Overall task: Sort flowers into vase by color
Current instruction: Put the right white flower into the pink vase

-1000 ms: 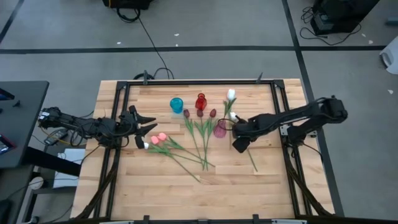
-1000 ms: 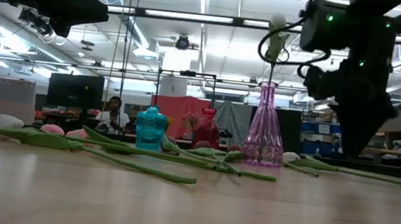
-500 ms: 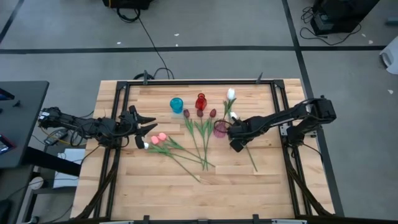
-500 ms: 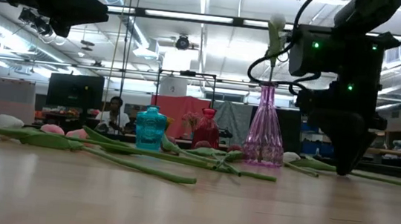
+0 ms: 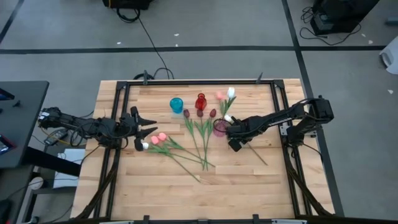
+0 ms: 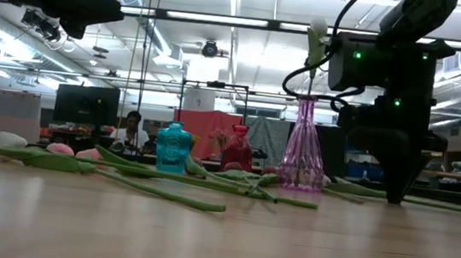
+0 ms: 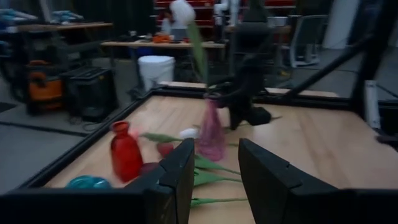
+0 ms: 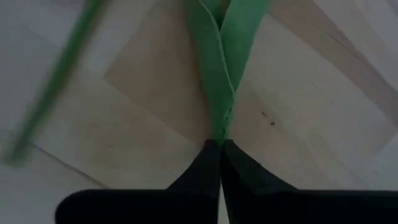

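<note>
High view: the right pincer (image 5: 234,144) is down on the counter (image 5: 186,186) right of centre, by the pink vase (image 5: 219,129), clenched on a white tulip (image 5: 229,117); the left pincer (image 5: 145,129) waits released at left.

Right wrist view: its fingers (image 8: 211,165) pinch the green stem (image 8: 217,74), which looks light, thin and bendy, best gripped mid-stem.

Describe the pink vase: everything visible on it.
The pink vase looks like translucent pink-purple ribbed glass, with a wide flared base and a tall narrow neck. It stands upright on the wooden table, to the right of the red vase in the high view. One white tulip stands in it, its stem rising out of the neck. Tulips lie on the table around its base. The right gripper is down just beside it, shut on a flower stem; whether it touches the vase cannot be told.
</note>
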You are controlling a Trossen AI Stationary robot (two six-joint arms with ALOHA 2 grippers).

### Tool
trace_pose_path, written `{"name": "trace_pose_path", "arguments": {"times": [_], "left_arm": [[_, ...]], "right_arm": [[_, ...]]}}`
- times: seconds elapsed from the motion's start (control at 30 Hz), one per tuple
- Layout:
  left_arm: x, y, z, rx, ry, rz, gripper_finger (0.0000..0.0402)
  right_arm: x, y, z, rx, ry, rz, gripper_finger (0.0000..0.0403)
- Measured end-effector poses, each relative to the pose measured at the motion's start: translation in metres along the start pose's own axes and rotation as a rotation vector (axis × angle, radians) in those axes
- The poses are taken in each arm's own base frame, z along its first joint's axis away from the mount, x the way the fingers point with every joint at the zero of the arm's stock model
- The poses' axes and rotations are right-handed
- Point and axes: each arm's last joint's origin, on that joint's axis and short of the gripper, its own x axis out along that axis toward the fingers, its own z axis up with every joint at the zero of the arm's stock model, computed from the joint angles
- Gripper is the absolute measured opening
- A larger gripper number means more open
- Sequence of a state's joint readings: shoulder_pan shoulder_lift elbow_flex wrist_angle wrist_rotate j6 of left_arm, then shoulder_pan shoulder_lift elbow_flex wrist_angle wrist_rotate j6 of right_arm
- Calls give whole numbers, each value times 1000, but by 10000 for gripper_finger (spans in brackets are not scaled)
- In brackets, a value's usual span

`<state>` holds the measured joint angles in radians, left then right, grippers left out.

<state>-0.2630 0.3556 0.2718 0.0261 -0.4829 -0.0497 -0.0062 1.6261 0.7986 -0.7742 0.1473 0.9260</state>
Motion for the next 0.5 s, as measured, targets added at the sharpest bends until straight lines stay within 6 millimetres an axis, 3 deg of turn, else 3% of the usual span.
{"name": "trace_pose_path", "arguments": {"times": [0.2,0.5], "left_arm": [[-3,0,1,9,-5,-42,131],[-1,0,-7,15,-3,-50,131]], "right_arm": [[-11,-12,-2,1,8,-4,6],[-53,-35,1,14,-169,87,2]]}}
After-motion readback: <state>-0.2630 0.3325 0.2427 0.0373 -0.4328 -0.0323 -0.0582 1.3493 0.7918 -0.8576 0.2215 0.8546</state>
